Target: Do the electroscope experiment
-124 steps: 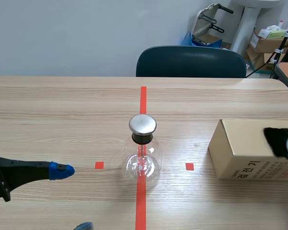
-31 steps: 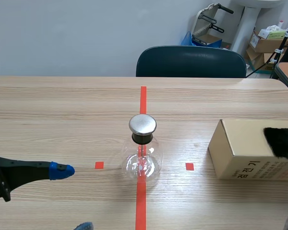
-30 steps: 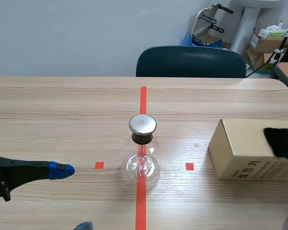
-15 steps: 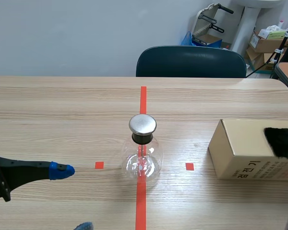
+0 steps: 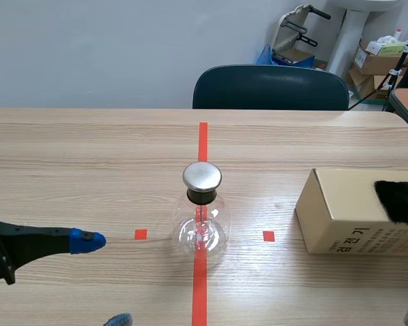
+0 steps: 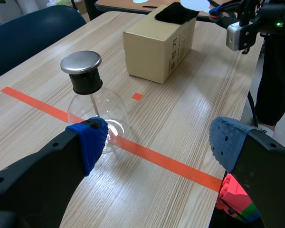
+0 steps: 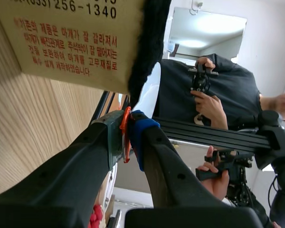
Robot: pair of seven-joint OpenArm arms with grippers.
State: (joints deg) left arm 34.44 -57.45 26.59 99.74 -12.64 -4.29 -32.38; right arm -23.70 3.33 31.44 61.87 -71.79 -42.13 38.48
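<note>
Two arms flank my electroscope (image 5: pixel 200 221), a clear glass flask with a black neck and a flat metal cap (image 5: pixel 202 176). It stands upright on the long orange-red tape line at the middle of the wooden table (image 5: pixel 88 156). My left gripper (image 6: pixel 156 142) hangs low over the table, its blue-padded fingers spread wide with nothing between them. The flask stands just ahead of it, beside one finger, and the scene view shows a gap between pad and glass.

To the flask's right, well apart from it, sits a cardboard box (image 5: pixel 340 210) printed with red lettering. A black furry cloth (image 5: pixel 398 200) lies on its top. My right gripper (image 7: pixel 128 130) is at the end of the box away from the flask. Its fingers are pinched together on the orange handle of a white disc (image 7: pixel 149 92), whose face lies against the fur.

Beyond it a person (image 7: pixel 218 90) in dark clothing holds a controller (image 7: pixel 199 78) in each hand. A dark chair (image 5: pixel 270 87) stands at the table's far side.
</note>
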